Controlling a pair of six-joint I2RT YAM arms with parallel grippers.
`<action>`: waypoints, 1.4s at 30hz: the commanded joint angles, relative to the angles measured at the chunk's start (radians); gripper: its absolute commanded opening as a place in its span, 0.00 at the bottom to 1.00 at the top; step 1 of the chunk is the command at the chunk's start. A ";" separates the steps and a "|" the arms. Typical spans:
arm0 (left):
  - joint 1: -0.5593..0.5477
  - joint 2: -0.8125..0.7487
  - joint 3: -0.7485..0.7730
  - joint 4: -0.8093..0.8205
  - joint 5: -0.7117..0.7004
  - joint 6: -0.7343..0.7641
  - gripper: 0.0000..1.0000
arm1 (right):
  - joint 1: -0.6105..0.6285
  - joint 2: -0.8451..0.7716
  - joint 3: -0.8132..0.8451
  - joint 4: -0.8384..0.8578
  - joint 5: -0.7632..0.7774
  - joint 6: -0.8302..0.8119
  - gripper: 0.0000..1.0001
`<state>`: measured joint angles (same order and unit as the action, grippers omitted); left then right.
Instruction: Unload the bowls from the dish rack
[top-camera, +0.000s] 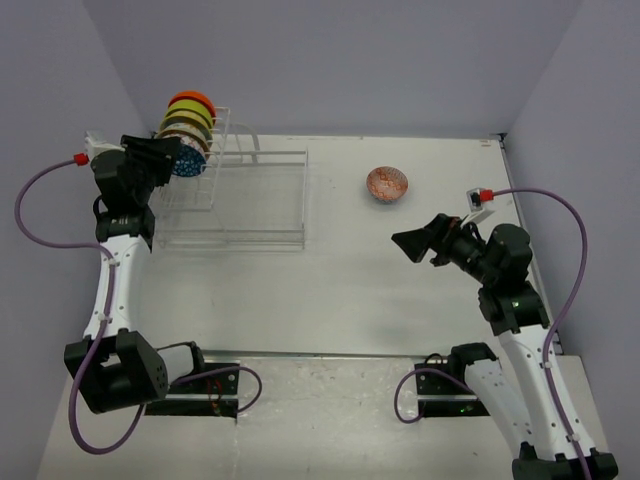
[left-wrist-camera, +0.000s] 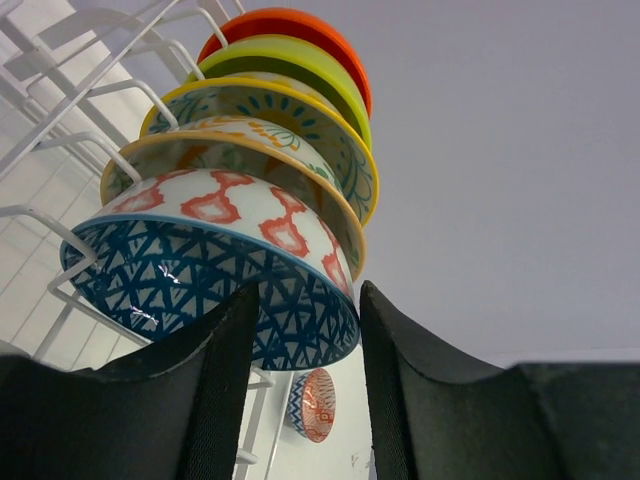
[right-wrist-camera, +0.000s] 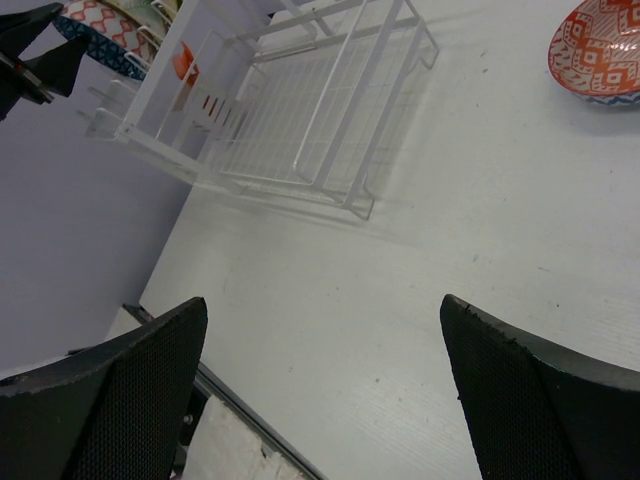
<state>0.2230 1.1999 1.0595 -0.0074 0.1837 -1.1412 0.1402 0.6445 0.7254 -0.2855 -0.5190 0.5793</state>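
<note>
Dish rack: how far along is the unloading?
Done: one red-patterned bowl sits on the table. In hand: the left gripper straddles the rim of the blue-patterned bowl, grip unclear; the right gripper is open, empty. Left: about five bowls in the dish rack.

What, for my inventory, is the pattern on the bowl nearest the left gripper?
The bowl: blue with white criss-cross lines; left wrist view.

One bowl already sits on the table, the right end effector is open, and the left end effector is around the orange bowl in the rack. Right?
Wrong bowl. In the left wrist view the left end effector straddles the blue-patterned bowl, the one nearest it in the stack in the dish rack. The rest holds.
</note>
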 joint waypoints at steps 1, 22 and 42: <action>0.016 0.000 -0.023 0.084 0.025 0.009 0.46 | -0.001 -0.019 0.006 0.005 -0.024 -0.019 0.99; 0.029 0.023 -0.018 0.135 0.037 -0.009 0.24 | -0.001 -0.017 -0.004 0.014 -0.026 -0.022 0.99; 0.029 0.049 0.013 0.121 0.036 -0.011 0.00 | -0.001 -0.006 -0.003 0.026 -0.032 -0.018 0.99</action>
<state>0.2352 1.2327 1.0523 0.1108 0.2489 -1.1709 0.1402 0.6350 0.7250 -0.2878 -0.5198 0.5720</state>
